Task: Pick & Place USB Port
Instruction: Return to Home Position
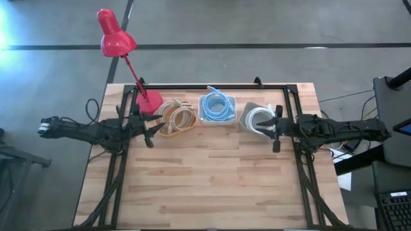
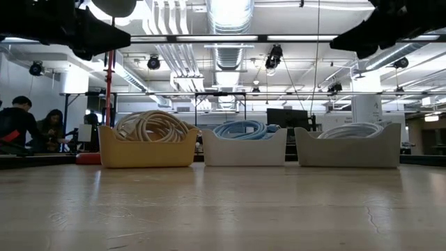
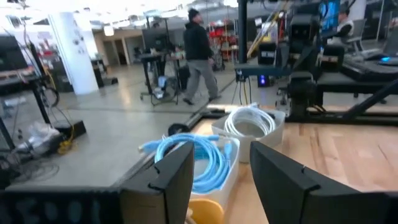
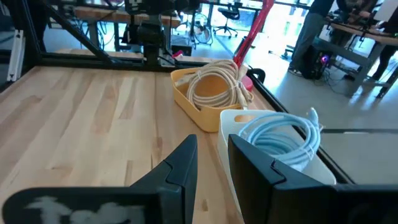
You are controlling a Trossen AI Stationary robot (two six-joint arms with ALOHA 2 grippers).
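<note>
Three bins stand in a row at the table's far side. A yellow bin (image 1: 176, 120) holds coiled beige cables (image 2: 152, 125). A white bin (image 1: 217, 108) holds coiled blue cables (image 3: 193, 155). A grey bin (image 1: 257, 119) holds coiled white cables (image 3: 249, 121). My left gripper (image 1: 151, 131) hangs open and empty in the air beside the yellow bin's left end. My right gripper (image 1: 275, 130) hangs nearly shut and empty in the air at the grey bin's right end. Both show at the low view's top edge.
A red desk lamp (image 1: 117, 40) stands with its base (image 1: 151, 101) at the far left, just behind the yellow bin. A black frame (image 1: 212, 86) runs along the table's far edge and sides. Bare wood (image 1: 212, 179) fills the middle and near side. People show in the room beyond.
</note>
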